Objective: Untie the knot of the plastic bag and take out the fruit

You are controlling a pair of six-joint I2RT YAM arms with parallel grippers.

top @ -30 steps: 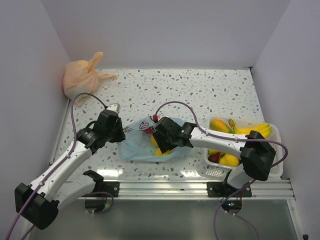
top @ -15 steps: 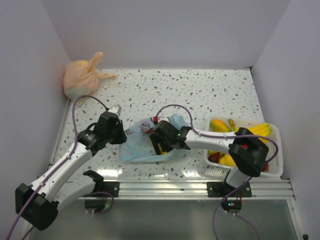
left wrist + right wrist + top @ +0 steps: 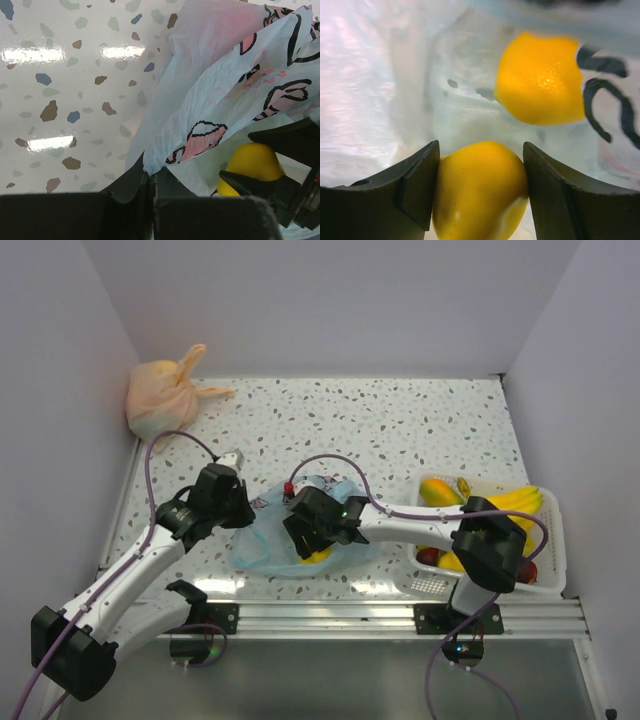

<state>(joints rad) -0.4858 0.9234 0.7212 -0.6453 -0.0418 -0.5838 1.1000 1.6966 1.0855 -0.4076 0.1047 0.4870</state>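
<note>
While the left gripper pinched an edge of the plastic bag, lying near the front middle of the table, the right gripper sat inside it, jaws clasping a yellow fruit.

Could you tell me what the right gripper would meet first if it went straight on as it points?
The yellow fruit sitting between its fingers, inside the plastic bag; a second yellow fruit lies beyond.

Blue translucent plastic bag, cartoon-printed, lies crumpled on the table; a yellow fruit and a second fruit inside.
</note>
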